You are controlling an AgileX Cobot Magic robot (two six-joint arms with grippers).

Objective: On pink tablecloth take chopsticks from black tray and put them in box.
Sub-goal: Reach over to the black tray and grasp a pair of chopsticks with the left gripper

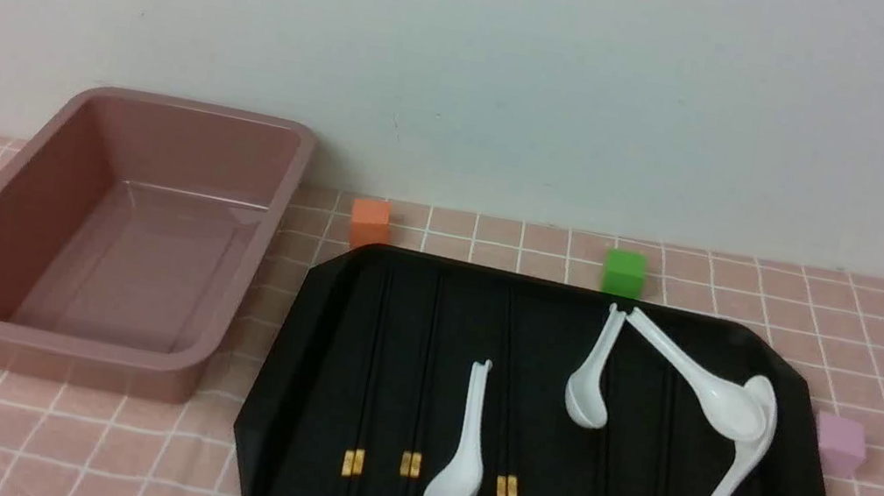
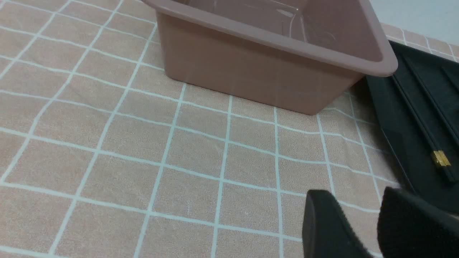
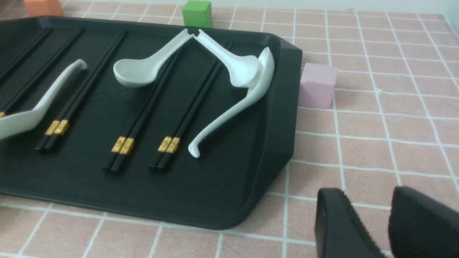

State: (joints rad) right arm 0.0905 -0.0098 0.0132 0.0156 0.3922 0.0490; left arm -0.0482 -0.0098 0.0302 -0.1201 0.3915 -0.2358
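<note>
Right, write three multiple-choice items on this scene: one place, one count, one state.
1. The green cube stands: A) on the pink tablecloth behind the black tray; B) inside that tray; C) at the tray's near edge.
2. White soup spoons in the tray: A) two; B) four; C) six.
3. The box is: A) tipped over; B) half full; C) empty.
Key: A, it sits on cloth past the far rim; B, four spoon bowls show; C, its bare floor shows.
</note>
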